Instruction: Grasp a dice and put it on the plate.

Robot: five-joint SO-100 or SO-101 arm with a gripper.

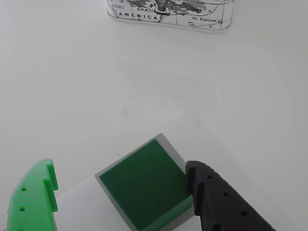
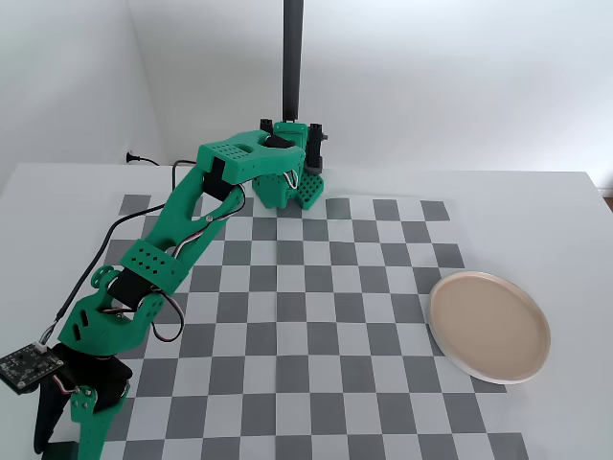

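In the wrist view the dice [image 1: 142, 185], a dark green cube, sits on a grey checkerboard square at the bottom centre. My gripper [image 1: 120, 167] is open around it. The green finger [image 1: 36, 195] stands well clear on the left. The black finger [image 1: 216, 197] is right against the cube's right edge. In the fixed view the gripper [image 2: 295, 195] is down at the near left corner of the board, and the dice cannot be made out behind it. The beige-pink plate [image 2: 488, 326] lies empty at the board's right side, far from the gripper.
The checkerboard mat [image 2: 316, 316] covers the white table. A black pole [image 2: 292, 57] rises just behind the arm's base. A map-printed object [image 1: 168, 12] stands ahead in the wrist view. The gripper, a circuit board [image 2: 24, 367] and cables occupy the left front corner.
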